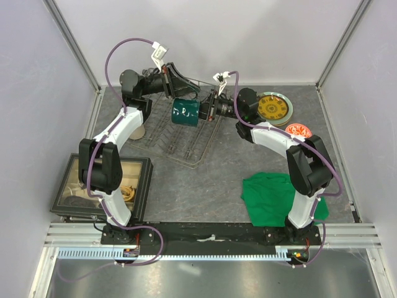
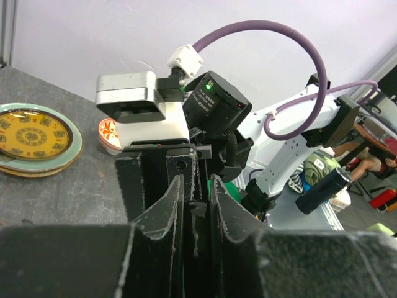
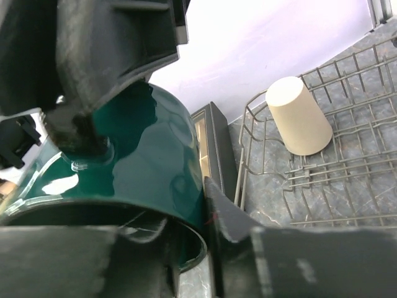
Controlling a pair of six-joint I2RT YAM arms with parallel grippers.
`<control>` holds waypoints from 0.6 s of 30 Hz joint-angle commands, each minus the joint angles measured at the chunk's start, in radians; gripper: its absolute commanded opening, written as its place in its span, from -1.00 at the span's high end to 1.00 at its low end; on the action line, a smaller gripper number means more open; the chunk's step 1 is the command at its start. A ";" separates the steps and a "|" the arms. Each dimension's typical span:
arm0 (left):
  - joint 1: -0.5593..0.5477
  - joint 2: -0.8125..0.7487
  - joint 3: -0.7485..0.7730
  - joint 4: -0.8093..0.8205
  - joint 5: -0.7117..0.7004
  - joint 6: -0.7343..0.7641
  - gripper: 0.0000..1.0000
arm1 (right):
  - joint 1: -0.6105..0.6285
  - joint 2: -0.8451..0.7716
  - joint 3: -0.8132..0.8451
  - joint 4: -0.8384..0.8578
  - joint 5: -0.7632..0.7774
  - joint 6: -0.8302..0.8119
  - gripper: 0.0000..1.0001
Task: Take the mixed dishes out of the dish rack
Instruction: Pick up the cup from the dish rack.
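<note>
Green mug [image 1: 185, 112] in mid-air over the dish rack [image 1: 189, 152], with most of the dishes out.
The right gripper [image 1: 207, 110] is clamped on the mug's rim. The left gripper [image 1: 178, 92] is against its handle with fingers close together, though I cannot tell whether they grip. On the table [image 1: 236, 167] to the right, the yellow-patterned plate [image 1: 273, 107] tops a stack, with the small red-and-white bowl [image 1: 298, 130] just beside it; these look done. The tall beige cup [image 3: 299, 117] stands upturned at the rack's left end, inside or just outside I cannot tell. Mug and perhaps cup remain.
</note>
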 commanded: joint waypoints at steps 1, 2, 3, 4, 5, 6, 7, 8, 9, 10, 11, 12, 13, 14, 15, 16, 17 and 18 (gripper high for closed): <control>-0.009 -0.052 0.015 0.032 -0.019 -0.026 0.97 | 0.009 0.005 0.035 0.083 -0.007 0.025 0.67; -0.009 -0.052 0.015 0.031 -0.017 -0.026 0.97 | 0.009 0.002 0.032 0.084 -0.007 0.023 0.75; -0.009 -0.050 0.013 0.031 -0.015 -0.024 0.97 | 0.006 0.000 0.029 0.084 -0.009 0.023 0.90; -0.009 -0.050 0.013 0.031 -0.014 -0.024 0.97 | 0.006 -0.001 0.026 0.084 -0.007 0.019 0.98; -0.009 -0.049 0.012 0.031 -0.011 -0.024 0.97 | 0.008 -0.006 0.023 0.083 -0.006 0.017 1.00; -0.009 -0.047 0.012 0.031 -0.009 -0.024 0.97 | 0.006 -0.007 0.022 0.081 -0.007 0.014 1.00; -0.009 -0.047 0.010 0.031 -0.006 -0.024 0.97 | 0.008 -0.007 0.020 0.077 -0.006 0.010 1.00; -0.009 -0.044 0.009 0.031 -0.006 -0.024 0.97 | 0.006 -0.012 0.020 0.075 -0.004 0.008 1.00; -0.007 -0.046 0.010 0.028 -0.006 -0.024 0.97 | 0.008 -0.010 0.022 0.068 -0.007 0.005 1.00; -0.007 -0.044 0.012 0.023 -0.003 -0.021 0.95 | 0.006 -0.012 0.022 0.066 -0.007 0.002 1.00; -0.007 -0.043 0.013 0.022 -0.003 -0.020 0.92 | 0.006 -0.015 0.020 0.061 -0.009 -0.003 1.00; -0.007 -0.043 0.013 0.005 -0.003 -0.011 0.88 | 0.006 -0.017 0.020 0.057 -0.007 -0.006 1.00; -0.006 -0.043 0.013 -0.004 -0.005 -0.003 0.73 | 0.005 -0.020 0.020 0.054 -0.007 -0.016 1.00; -0.006 -0.046 0.016 -0.023 -0.006 0.006 0.71 | 0.006 -0.021 0.020 0.042 -0.009 -0.020 1.00; -0.004 -0.047 0.016 -0.059 -0.009 0.031 0.70 | 0.005 -0.023 0.020 0.037 -0.009 -0.026 1.00; -0.004 -0.050 0.018 -0.076 -0.012 0.042 0.67 | 0.006 -0.024 0.022 0.032 -0.009 -0.029 1.00; -0.004 -0.056 0.019 -0.099 -0.012 0.057 0.66 | 0.005 -0.026 0.020 0.026 -0.009 -0.035 1.00; -0.004 -0.060 0.024 -0.118 -0.014 0.086 0.66 | 0.003 -0.026 0.020 0.022 -0.007 -0.039 1.00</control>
